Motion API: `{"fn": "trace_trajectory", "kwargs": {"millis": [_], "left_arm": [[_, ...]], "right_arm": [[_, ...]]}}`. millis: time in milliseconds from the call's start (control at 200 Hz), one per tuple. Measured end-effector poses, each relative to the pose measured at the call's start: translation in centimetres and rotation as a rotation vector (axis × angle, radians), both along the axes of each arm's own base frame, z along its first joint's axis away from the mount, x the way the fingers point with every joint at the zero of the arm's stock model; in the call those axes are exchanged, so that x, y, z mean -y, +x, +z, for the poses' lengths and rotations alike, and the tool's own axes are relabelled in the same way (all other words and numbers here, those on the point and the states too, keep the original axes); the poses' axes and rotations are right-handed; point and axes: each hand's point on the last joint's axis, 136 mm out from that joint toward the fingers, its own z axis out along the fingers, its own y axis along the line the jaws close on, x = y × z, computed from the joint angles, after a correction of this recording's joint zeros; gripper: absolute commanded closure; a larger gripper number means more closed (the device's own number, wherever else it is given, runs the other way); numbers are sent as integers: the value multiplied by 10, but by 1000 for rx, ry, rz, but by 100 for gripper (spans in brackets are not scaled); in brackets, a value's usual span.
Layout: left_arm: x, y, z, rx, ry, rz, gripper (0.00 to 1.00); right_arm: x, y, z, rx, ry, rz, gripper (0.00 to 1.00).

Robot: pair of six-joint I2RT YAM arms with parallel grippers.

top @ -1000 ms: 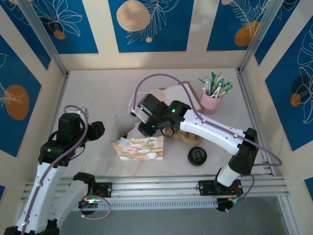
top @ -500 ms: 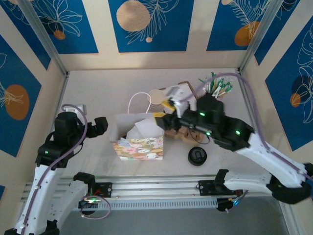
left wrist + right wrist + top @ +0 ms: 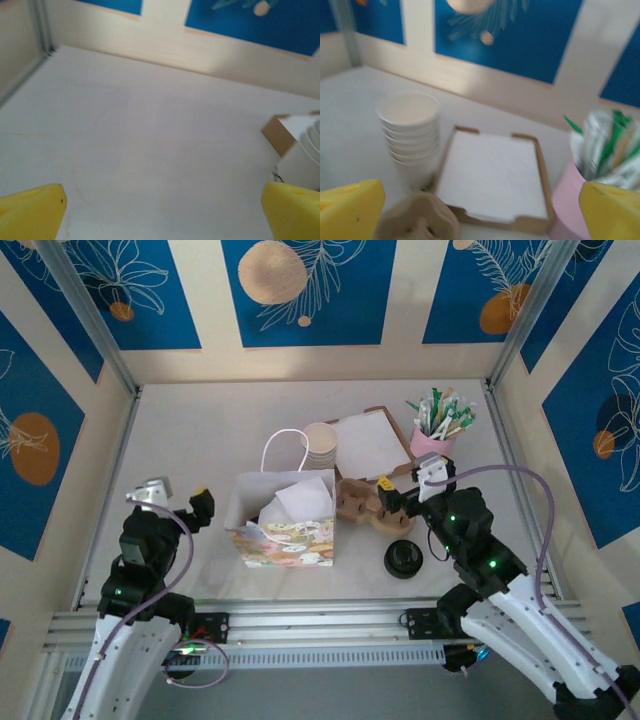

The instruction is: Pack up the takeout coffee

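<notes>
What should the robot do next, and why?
I'd guess: draw both arms back to rest, as the coffee is already packed. It stands in the bag, under the napkins. The left fingers are open, hold nothing, and are the closest to it.

This was a robot test booth dressed as a café counter. A pale desk [image 3: 200,430] was boxed in by aluminium posts [image 3: 90,315] and blue leaf-print wall panels [image 3: 300,290]. A metal mounting rail [image 3: 320,620] ran along the near edge. Stacked paper cups [image 3: 321,443] and a pink pot of sachets [image 3: 436,445] stood farther back.
</notes>
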Motion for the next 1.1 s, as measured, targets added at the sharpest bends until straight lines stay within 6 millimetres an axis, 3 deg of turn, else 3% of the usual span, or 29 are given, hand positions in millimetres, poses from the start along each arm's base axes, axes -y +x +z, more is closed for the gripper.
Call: {"fn": "trace_trajectory", "kwargs": {"millis": [135, 300, 470, 715, 995, 1100], "left_arm": [[-16, 11, -7, 19, 36, 103, 0], [-31, 21, -41, -22, 80, 203, 0], [-47, 29, -71, -55, 127, 308, 0], [-64, 41, -97, -149, 250, 421, 0], [-67, 63, -129, -238, 386, 432, 0], [-66, 70, -132, -247, 416, 427, 0]], "right_arm": [[44, 18, -35, -65, 33, -180, 1], [94, 27, -74, -112, 139, -350, 1], [125, 35, -108, -165, 217, -445, 0], [132, 58, -134, -229, 249, -456, 0], [127, 81, -163, -270, 276, -427, 0], [126, 88, -168, -266, 283, -419, 0]]}}
